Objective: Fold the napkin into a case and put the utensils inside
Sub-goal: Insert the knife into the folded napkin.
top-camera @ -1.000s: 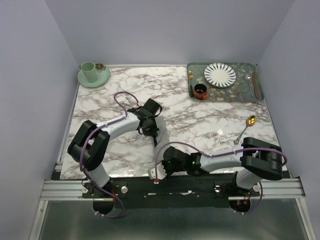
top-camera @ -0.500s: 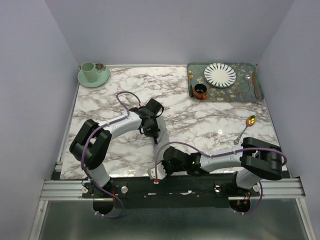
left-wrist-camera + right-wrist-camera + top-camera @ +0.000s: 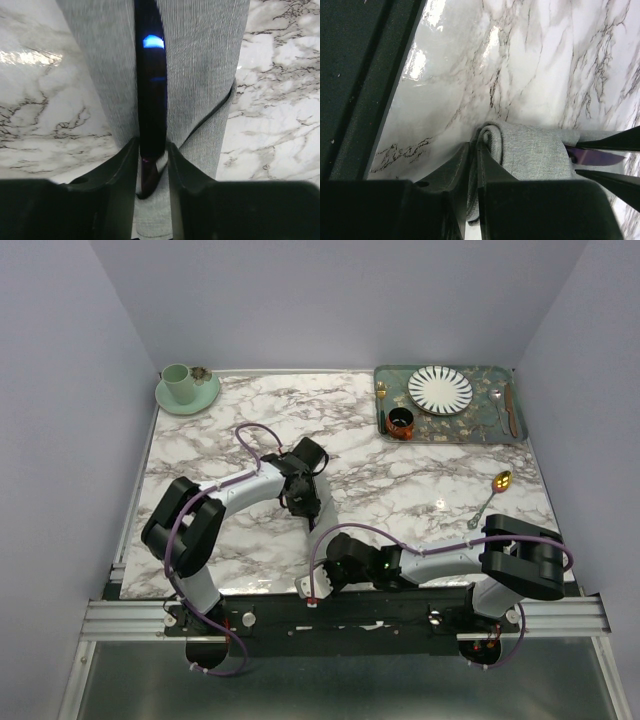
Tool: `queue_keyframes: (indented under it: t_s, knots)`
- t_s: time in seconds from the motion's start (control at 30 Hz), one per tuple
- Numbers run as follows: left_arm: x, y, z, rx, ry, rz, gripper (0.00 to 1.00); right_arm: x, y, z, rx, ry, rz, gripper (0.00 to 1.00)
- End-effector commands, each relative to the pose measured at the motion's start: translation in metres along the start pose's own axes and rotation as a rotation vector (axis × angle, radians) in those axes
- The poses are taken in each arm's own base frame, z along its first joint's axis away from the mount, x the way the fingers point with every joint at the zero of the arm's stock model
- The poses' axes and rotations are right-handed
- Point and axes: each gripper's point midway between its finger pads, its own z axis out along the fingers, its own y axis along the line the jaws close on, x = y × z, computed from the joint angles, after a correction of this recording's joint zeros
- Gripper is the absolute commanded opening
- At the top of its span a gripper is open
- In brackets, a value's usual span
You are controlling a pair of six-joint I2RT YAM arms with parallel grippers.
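The left fingers [image 3: 125, 170] stand a little apart. The blue-handled utensil [image 3: 150, 100] lies between them. It runs straight out ahead of the fingers, and its thin end sits back in the gap. In the right wrist view there is a slim space between the handle and one left finger, so they are not squeezing it.

The napkin [image 3: 200, 75] is folded into a long, narrow case on the counter [image 3: 400, 470]. It lies under the left fingers and stretches away in front of them. The blue handle rests along the middle of the grey cloth, in a groove with cloth on both sides.

The right fingers [image 3: 490, 170] are closed on the near end of the napkin. A rolled edge of the cloth bulges just past their tips, and a thin bit of cloth is pinched between them.

The gold spoon [image 3: 490, 497] lies flat on the counter. It is well apart from both pairs of fingers, off to the right of the left fingers.

Far beyond the fingers, at the back right, sits a green tray [image 3: 480, 425] with a striped plate [image 3: 440, 388] on it. At the back left, a mint cup [image 3: 178, 382] stands on a saucer.
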Motion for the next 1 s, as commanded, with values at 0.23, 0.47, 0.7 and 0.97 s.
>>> queue_keyframes:
  t_s: [0.23,0.47,0.7,0.97]
  knots:
    - [-0.025,-0.014,-0.024,0.034,-0.096,0.006,0.55,0.003,0.006,-0.003,-0.025,0.011,-0.015,0.24]
    - [-0.092,-0.015,-0.056,0.098,-0.280,-0.065,0.59,-0.008,0.014,-0.015,-0.062,-0.049,-0.012,0.31]
    - [-0.159,0.000,-0.092,0.114,-0.481,-0.087,0.62,-0.024,0.011,-0.040,-0.072,-0.101,0.048,0.45]
    - [-0.202,0.019,-0.134,0.095,-0.723,-0.035,0.64,-0.005,-0.041,-0.123,0.130,-0.064,0.534,0.66]
